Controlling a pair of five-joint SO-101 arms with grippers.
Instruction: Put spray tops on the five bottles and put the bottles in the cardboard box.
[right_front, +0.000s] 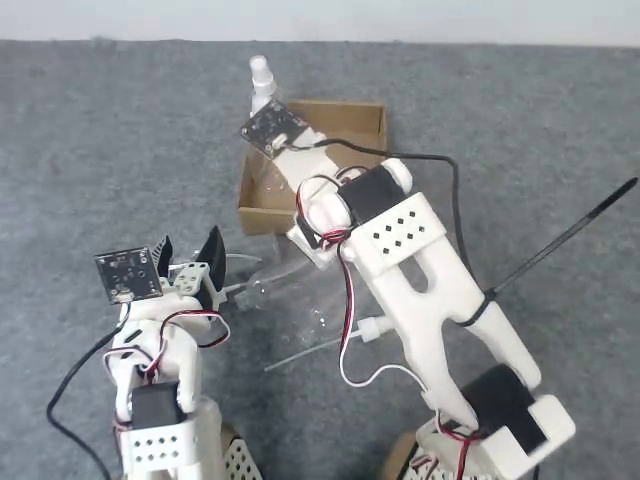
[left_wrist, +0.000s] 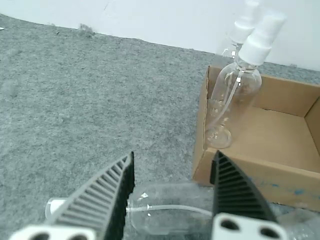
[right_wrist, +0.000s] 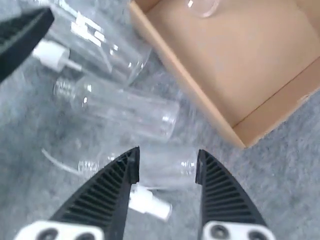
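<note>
The cardboard box (right_front: 340, 110) sits at the back of the grey carpet. Two clear bottles with white spray tops (left_wrist: 239, 82) stand in its corner; one spray top (right_front: 262, 78) rises past the box's rim. My left gripper (left_wrist: 174, 165) is open, its fingers on either side of a capped bottle (left_wrist: 165, 212) lying on the carpet. My right gripper (right_wrist: 168, 155) is open above another lying bottle (right_wrist: 160, 170), beside the box (right_wrist: 210, 65). A loose spray top (right_wrist: 147, 202) lies under it. An uncapped bottle (right_wrist: 120, 105) and a capped one (right_wrist: 100, 45) lie farther off.
The right arm (right_front: 400, 240) stretches over the lying bottles (right_front: 280, 290) towards the box. The loose spray top (right_front: 372, 328) with its thin tube lies by that arm. A thin black rod (right_front: 570, 235) slants at the right. The left gripper (right_front: 188, 250) stands left of the bottles.
</note>
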